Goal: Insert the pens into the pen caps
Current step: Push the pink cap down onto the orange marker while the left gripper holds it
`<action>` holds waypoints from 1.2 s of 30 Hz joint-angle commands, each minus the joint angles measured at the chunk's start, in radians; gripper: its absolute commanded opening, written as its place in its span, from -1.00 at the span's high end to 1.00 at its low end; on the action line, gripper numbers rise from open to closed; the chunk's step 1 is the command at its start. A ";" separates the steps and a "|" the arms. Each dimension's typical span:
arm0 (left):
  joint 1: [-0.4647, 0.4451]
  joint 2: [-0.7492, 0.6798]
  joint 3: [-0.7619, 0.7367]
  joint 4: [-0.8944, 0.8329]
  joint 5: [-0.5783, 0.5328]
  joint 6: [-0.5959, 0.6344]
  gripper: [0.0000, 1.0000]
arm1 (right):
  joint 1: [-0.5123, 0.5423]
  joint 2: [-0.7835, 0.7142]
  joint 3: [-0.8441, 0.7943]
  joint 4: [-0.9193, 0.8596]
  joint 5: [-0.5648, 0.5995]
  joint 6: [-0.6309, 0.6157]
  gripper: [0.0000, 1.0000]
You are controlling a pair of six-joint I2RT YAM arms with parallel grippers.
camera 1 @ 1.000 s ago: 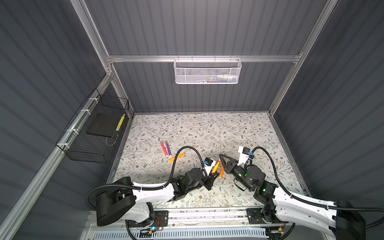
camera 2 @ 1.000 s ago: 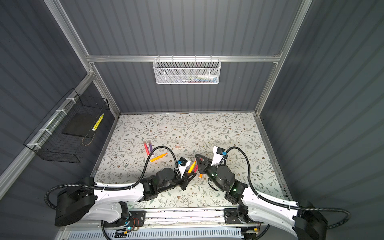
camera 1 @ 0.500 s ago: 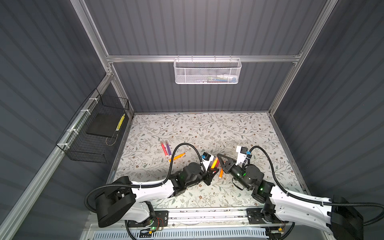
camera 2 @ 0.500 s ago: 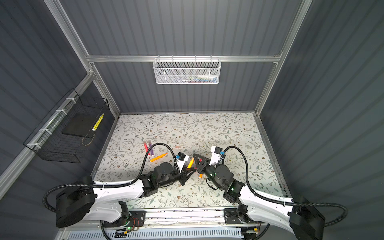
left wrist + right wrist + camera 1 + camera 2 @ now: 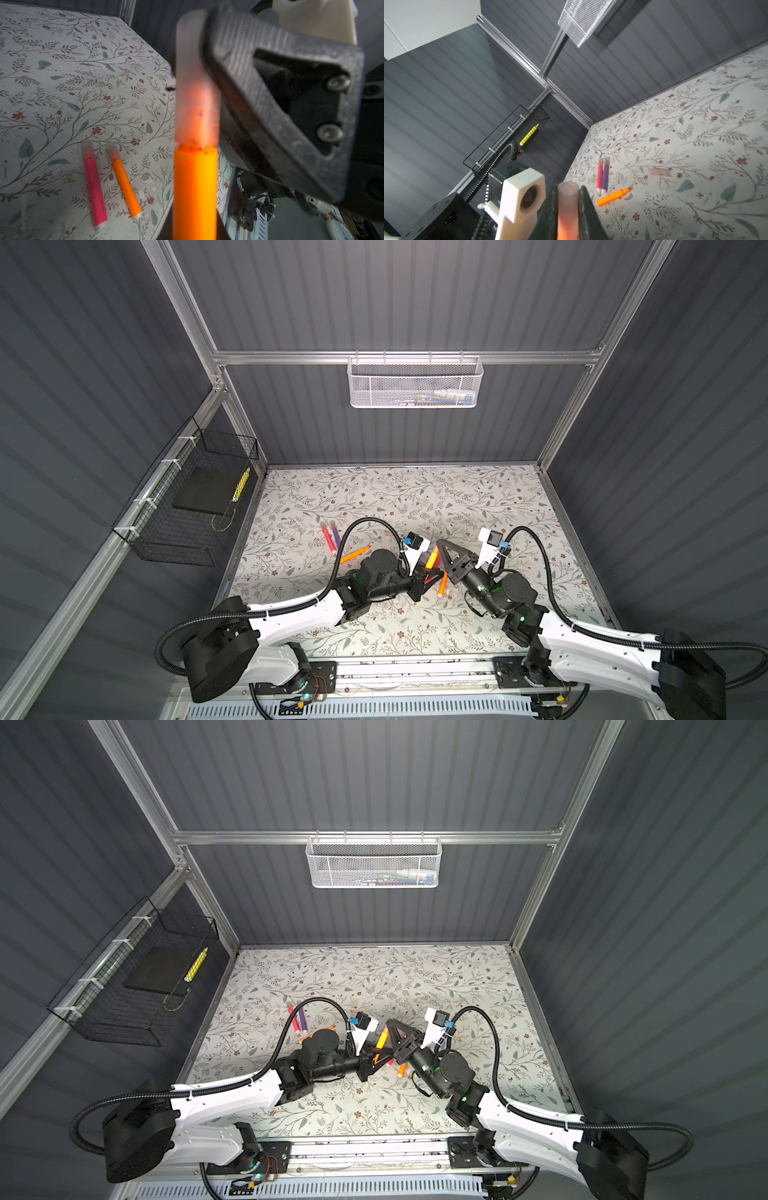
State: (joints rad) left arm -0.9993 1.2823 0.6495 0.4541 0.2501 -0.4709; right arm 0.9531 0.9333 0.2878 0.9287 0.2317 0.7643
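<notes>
1. Left wrist view: capping step, looks nearly done, with left gripper (image 5: 429, 573) clamped on the orange pen (image 5: 195, 191) and right gripper (image 5: 568, 197) pinched on the cap (image 5: 196, 104), seated to the pen's shoulder above the mat (image 5: 62, 83).
2. Next probably calls for releasing the cap, then laying the pen down.
3. From right wrist and top left external: uncapped pen (image 5: 612, 196) and loose cap (image 5: 659, 172), lying apart.

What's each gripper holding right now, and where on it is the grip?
Left gripper clamps an orange pen by its barrel; right gripper pinches the translucent cap by its sides, the pen's tip inside it.
</notes>
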 commanded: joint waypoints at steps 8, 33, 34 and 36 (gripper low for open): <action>0.031 -0.094 -0.003 0.084 0.100 0.183 1.00 | 0.043 -0.147 -0.036 -0.142 -0.108 -0.154 0.36; 0.012 -0.054 -0.054 -0.002 -0.010 0.417 1.00 | 0.013 -0.101 0.100 -0.218 -0.045 -0.132 -0.04; 0.013 -0.055 -0.053 -0.002 -0.009 0.418 1.00 | 0.012 -0.097 0.103 -0.217 -0.046 -0.132 -0.01; 0.011 -0.053 -0.054 0.001 -0.006 0.419 1.00 | 0.006 -0.091 0.108 -0.216 -0.047 -0.132 0.04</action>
State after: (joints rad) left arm -0.9829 1.2224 0.5934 0.4618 0.2504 -0.0795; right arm 0.9668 0.8417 0.3630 0.6861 0.1867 0.6353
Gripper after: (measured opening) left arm 0.168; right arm 0.485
